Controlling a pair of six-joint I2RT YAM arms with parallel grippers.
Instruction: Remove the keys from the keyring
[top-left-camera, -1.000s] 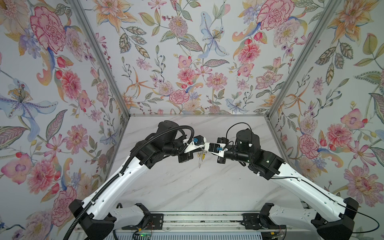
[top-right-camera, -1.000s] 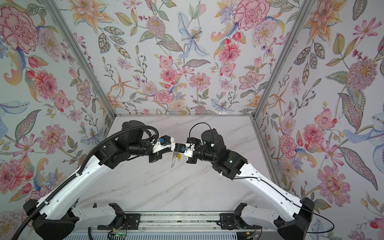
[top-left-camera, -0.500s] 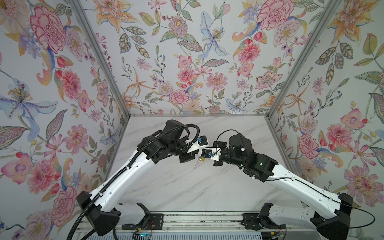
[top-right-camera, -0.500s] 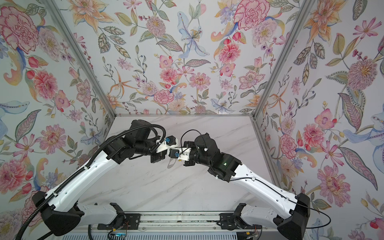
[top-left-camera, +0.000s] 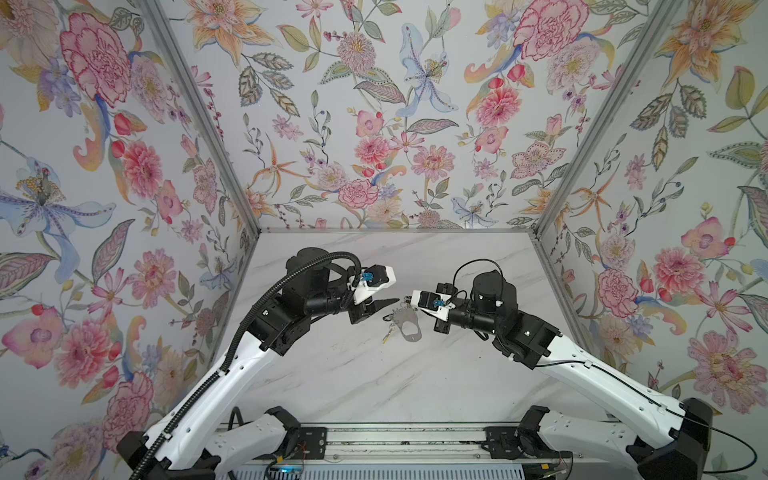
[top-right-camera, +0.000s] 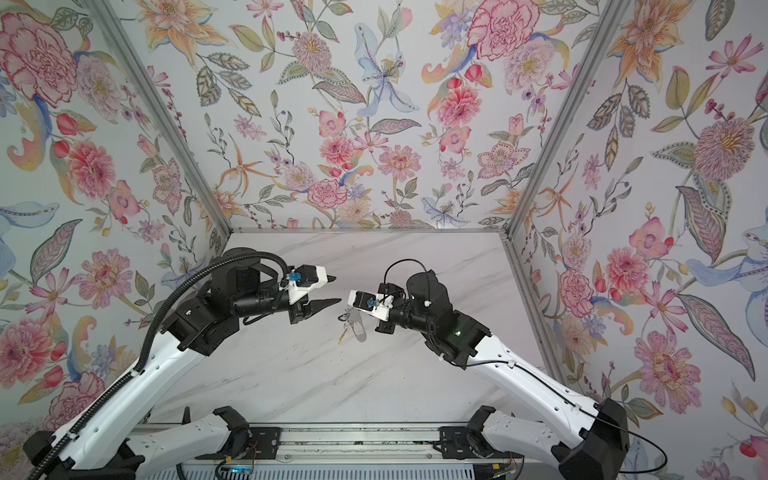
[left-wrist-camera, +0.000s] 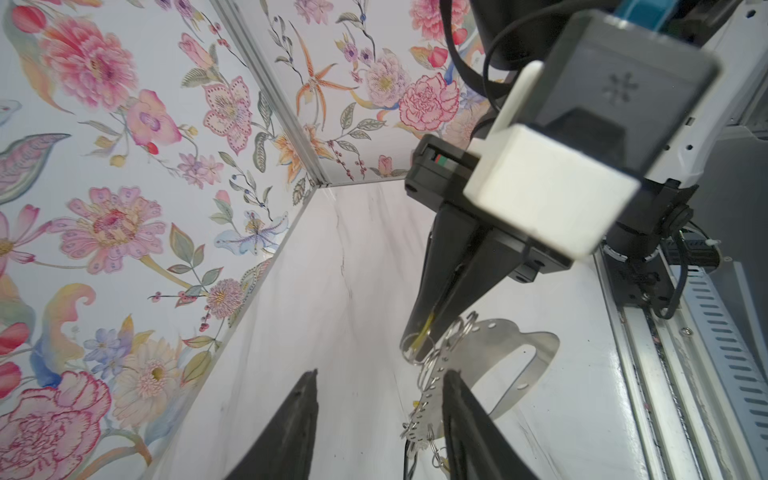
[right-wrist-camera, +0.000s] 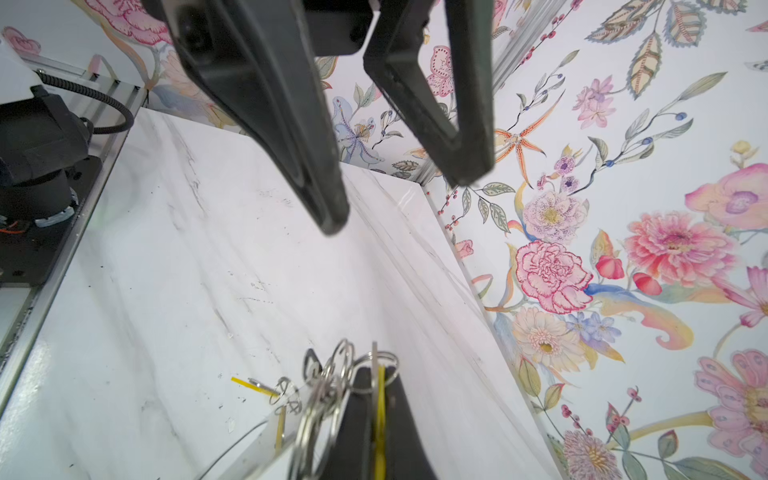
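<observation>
The right pincer (right-wrist-camera: 379, 376) is shown closed, its two black fingers pressed flat on the thin yellow plastic tag of one small silver metal key (right-wrist-camera: 380, 415), seen edge-on between the pads. A bunch of thin steel split rings (right-wrist-camera: 332, 374) is hung from that grip. From the rings the keyring (left-wrist-camera: 511, 361), a large flat grey-silver metal strip with a big rounded opening at one end, is suspended between the two arms, and it is judged to be clear of the white marbled bench (top-left-camera: 374, 382). The other keys (top-left-camera: 386, 337), small and yellow-tagged, are dangled from the holes along the strip's edge; their number cannot be counted. The left pincer (left-wrist-camera: 382, 374) is held open, with nothing between its fingers. One finger is placed just beside the perforated edge of the strip, though contact cannot be confirmed. In both top views the two pincers are pointed at each other over the middle of the bench, tips near but apart. The step in hand is judged to be the setting of a second hold, with the load carried by the right arm alone. Next, the strip or a single ring would need to be pinched firmly by the left pincer, so that the gripped key can be drawn off against a steady counter-hold. No key is seen lying apart from the bunch.
</observation>
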